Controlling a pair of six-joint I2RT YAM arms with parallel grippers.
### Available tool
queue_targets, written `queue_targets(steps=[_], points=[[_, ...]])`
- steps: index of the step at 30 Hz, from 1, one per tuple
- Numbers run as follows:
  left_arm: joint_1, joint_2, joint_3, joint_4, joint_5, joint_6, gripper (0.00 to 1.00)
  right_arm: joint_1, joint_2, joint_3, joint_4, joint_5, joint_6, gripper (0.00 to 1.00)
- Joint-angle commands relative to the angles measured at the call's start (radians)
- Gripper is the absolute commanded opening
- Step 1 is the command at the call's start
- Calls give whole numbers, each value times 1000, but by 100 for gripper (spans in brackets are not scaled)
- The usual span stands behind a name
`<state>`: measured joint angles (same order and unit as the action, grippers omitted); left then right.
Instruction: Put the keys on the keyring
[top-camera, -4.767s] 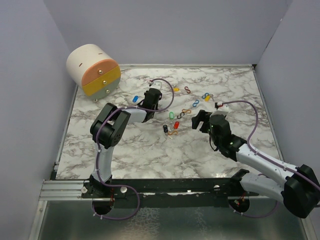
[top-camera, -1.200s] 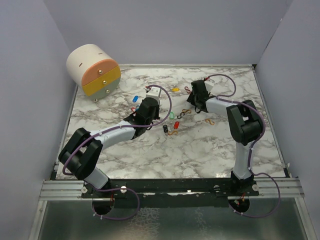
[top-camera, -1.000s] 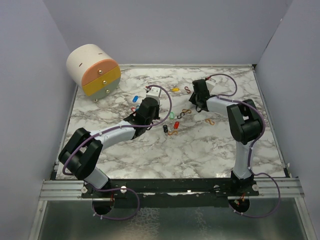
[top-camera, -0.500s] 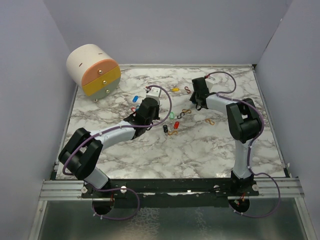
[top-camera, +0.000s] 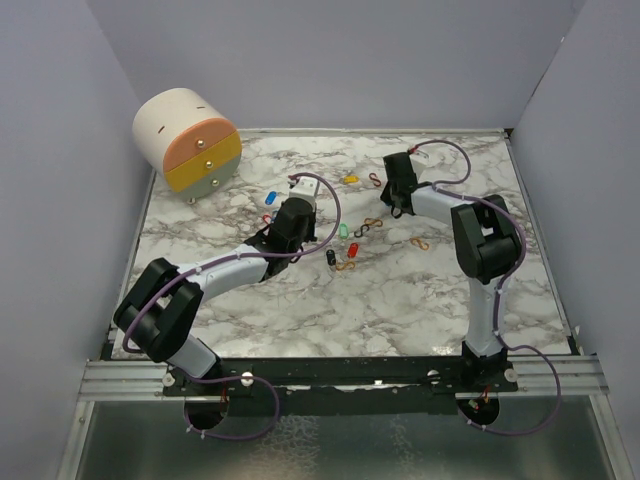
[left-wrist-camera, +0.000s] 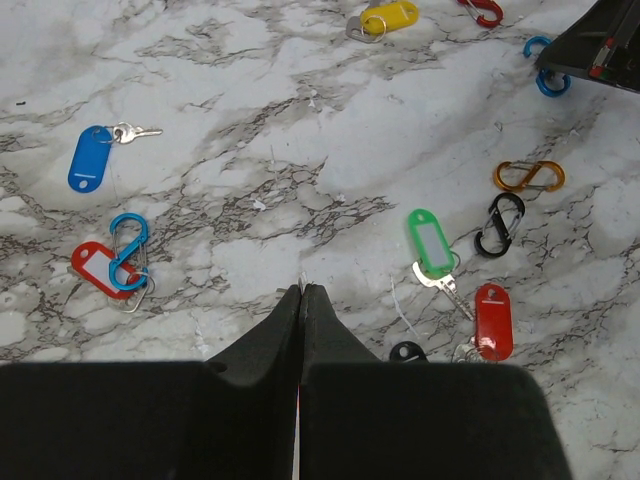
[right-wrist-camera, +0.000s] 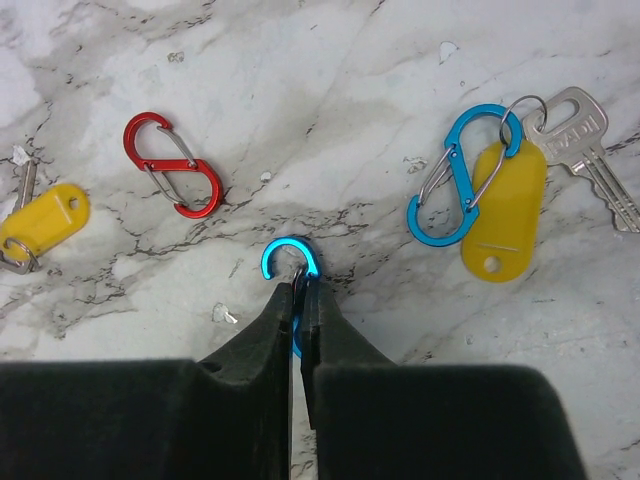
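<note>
1. While I watch the right wrist feed, the right gripper (right-wrist-camera: 298, 288) has its fingers pressed together on a blue S-clip (right-wrist-camera: 291, 262). One loop pokes out past the tips onto the marble table (right-wrist-camera: 300, 80), and a sliver of blue shows in the slit between the fingers.
2. Left of that loop, near but not touching, lies a red S-clip (right-wrist-camera: 172, 178). At the left edge of the frame is a yellow key tag (right-wrist-camera: 42, 222) on a small ring.
3. To the right, a second blue S-clip (right-wrist-camera: 460, 175) lies across the top of a second yellow tag (right-wrist-camera: 503, 215), with a silver key (right-wrist-camera: 585, 140) right against them.
4. On the left wrist feed, the left gripper (left-wrist-camera: 301, 292) is closed tip to tip with nothing between the fingers, over bare marble. It does not touch the surface.
5. The other keys are scattered around it. A blue key tag (left-wrist-camera: 88, 158) with a small key lies well to the left. A red key tag (left-wrist-camera: 98, 268) is nearer on the left, with a third blue S-clip (left-wrist-camera: 128, 250) lying over it. A green key tag (left-wrist-camera: 430, 240) is to the right, and a second red tag (left-wrist-camera: 492, 320) is just below that.
6. Beside the green tag lie a black S-clip (left-wrist-camera: 500, 222) and an orange S-clip (left-wrist-camera: 530, 177).
7. Overhead, a round drawer unit (top-camera: 188, 140) sits at the far left corner, well apart from both grippers.
</note>
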<state>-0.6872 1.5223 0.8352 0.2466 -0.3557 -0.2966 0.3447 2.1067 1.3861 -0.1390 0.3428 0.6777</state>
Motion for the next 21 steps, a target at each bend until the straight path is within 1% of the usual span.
queue_targets(steps=[1, 3, 6, 12, 21], points=[[5, -32, -5, 28, 10, 8, 0, -8, 64, -77, -140, -36, -23, 1], [5, -28, -1, 28, 13, 8, 0, -7, 33, -104, -110, -34, -35, 0], [5, -23, 2, 29, 24, 5, 0, -7, -43, -185, -14, -43, -65, 0], [5, -5, 8, 44, 69, 13, 0, -7, -210, -350, 153, -131, -157, 0], [-5, 34, 22, 93, 174, 20, 0, -3, -416, -571, 321, -257, -268, 1]])
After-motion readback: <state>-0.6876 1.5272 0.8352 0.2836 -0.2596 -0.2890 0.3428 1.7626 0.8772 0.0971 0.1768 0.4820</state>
